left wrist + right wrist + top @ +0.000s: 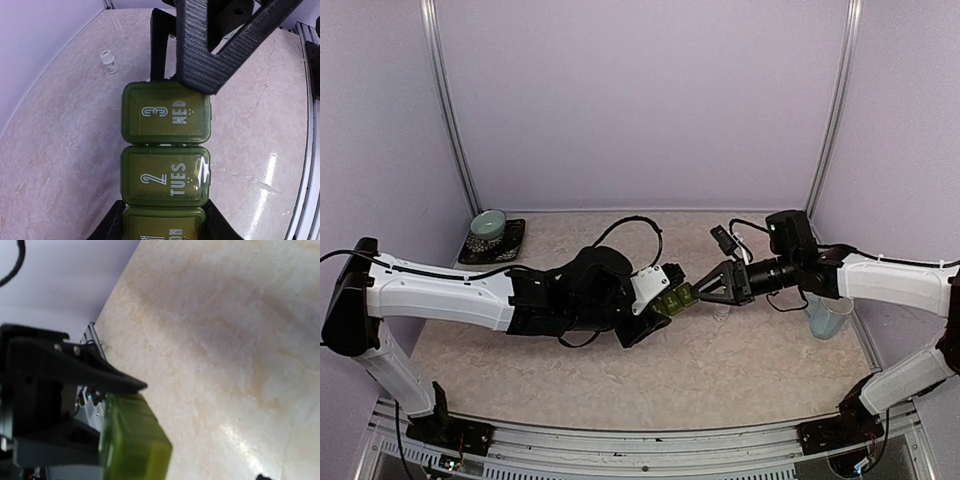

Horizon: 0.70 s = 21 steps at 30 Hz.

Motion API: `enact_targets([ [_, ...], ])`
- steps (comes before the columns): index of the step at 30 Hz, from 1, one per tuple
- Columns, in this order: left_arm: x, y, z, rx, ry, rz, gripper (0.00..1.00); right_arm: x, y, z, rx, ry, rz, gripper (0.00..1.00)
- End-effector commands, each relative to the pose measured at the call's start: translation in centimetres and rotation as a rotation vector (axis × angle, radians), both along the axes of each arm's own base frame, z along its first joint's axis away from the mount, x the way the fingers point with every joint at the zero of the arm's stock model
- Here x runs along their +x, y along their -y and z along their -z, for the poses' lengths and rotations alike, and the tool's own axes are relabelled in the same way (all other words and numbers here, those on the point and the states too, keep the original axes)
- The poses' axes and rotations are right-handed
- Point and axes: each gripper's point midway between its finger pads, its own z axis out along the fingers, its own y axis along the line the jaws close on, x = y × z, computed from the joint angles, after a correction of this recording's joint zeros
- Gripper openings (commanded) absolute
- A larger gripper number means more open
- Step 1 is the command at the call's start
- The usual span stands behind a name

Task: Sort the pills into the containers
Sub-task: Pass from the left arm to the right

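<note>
Pale lilac walls (640, 100) close the booth on three sides, with slim metal posts (450, 120) in the back corners. Its floor is a beige, marbled tabletop (720, 360) that shines under the light, edged at the near side by an aluminium rail (640, 440).

At the back left a pale green bowl (488, 224) sits on a dark tray (510, 245). A pale blue mug (827, 318) stands by the right wall, and a small white vial (109, 61) rests on the bare surface.

Over the middle of the table, the dark green containers (676, 297) are gripped at the Monday end by the left gripper (658, 303), all lids down. The right gripper (705, 290) meets the strip from the other side. Its ribbed fingers (200, 55) stand apart around the Wednesday end, and whether they press it cannot be told.
</note>
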Motion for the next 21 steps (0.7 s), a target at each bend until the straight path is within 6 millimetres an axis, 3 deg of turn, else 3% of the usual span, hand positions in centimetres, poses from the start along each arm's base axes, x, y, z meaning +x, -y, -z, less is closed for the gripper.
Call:
enact_targets([
  [1, 0.0, 0.5, 0.1, 0.007, 0.036, 0.007, 0.37, 0.4, -1.2, -1.4, 0.051, -0.006, -0.025, 0.79],
  [7, -0.1, 0.9, 0.5, 0.013, 0.03, 0.018, 0.37, 0.4, -2.0, -0.2, 0.046, -0.062, -0.046, 0.65],
  [11, -0.1, 1.1, 0.7, 0.02, 0.033, 0.021, 0.37, 0.0, -2.7, 0.3, 0.038, -0.077, -0.072, 0.64],
  [15, -0.2, 1.2, 0.8, 0.02, 0.033, 0.021, 0.37, -0.2, -3.1, 0.5, 0.033, -0.082, -0.079, 0.55],
  [21, 0.0, 1.2, 1.1, 0.021, 0.029, 0.006, 0.37, -0.1, -3.1, 1.0, 0.014, -0.095, -0.067, 0.29],
])
